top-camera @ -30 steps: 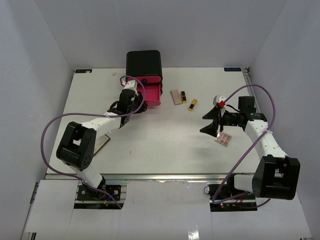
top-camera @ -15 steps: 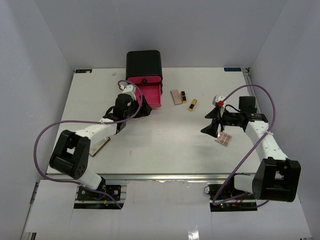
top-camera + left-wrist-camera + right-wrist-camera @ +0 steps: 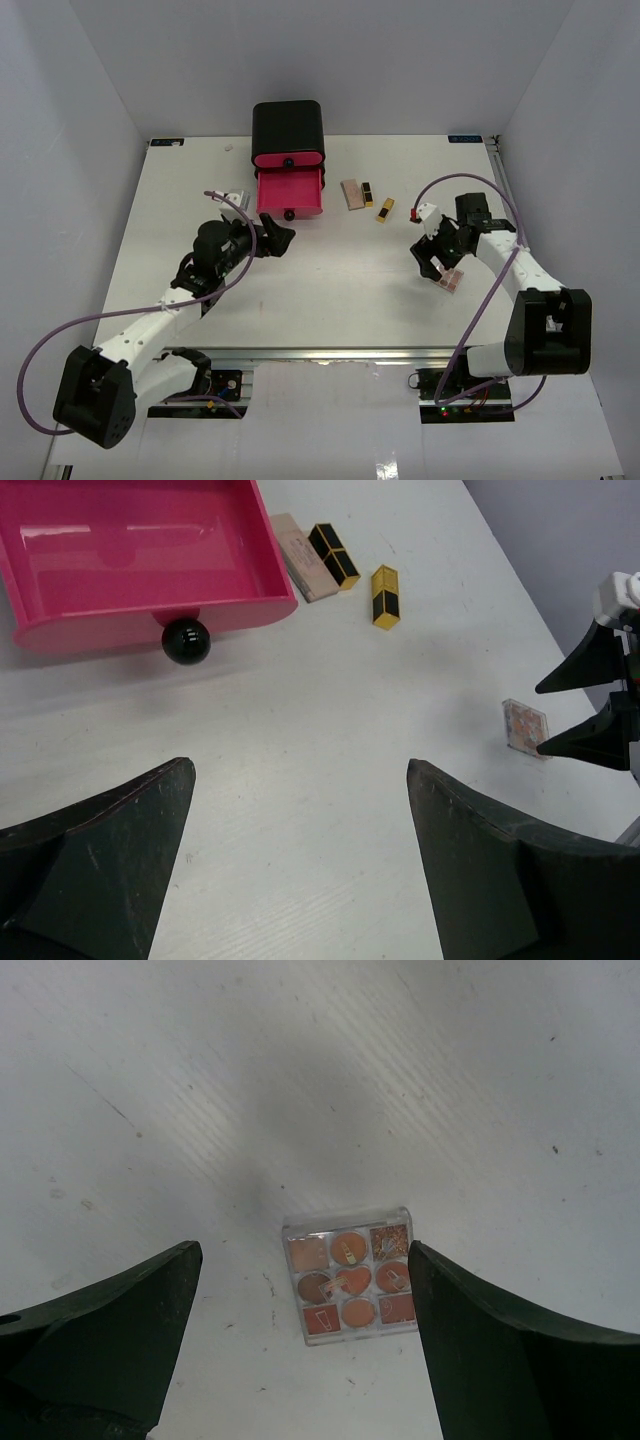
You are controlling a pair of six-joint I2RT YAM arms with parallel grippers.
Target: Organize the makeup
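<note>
The eyeshadow palette (image 3: pixel 350 1275) lies flat on the table, square and clear-cased with pink-brown pans. My right gripper (image 3: pixel 304 1248) hovers over it, open; the palette sits between the fingers, closer to the right one, ungripped. From above, the palette (image 3: pixel 450 279) is at the right with the right gripper (image 3: pixel 432 262) above it. A tan compact (image 3: pixel 351 194) and two black-and-gold lipsticks (image 3: pixel 368 193) (image 3: pixel 385 210) lie right of the pink drawer (image 3: pixel 290 192). My left gripper (image 3: pixel 272 238) is open and empty, in front of the drawer.
The black box (image 3: pixel 288 128) stands at the back with its lower pink drawer (image 3: pixel 130 560) pulled out, nothing visible inside it, and a black knob (image 3: pixel 185 640) on its front. White walls enclose the table on three sides.
The left gripper opened, let go at the drawer front and drew back toward the near edge. The right gripper swung down over the palette and spread wider.
</note>
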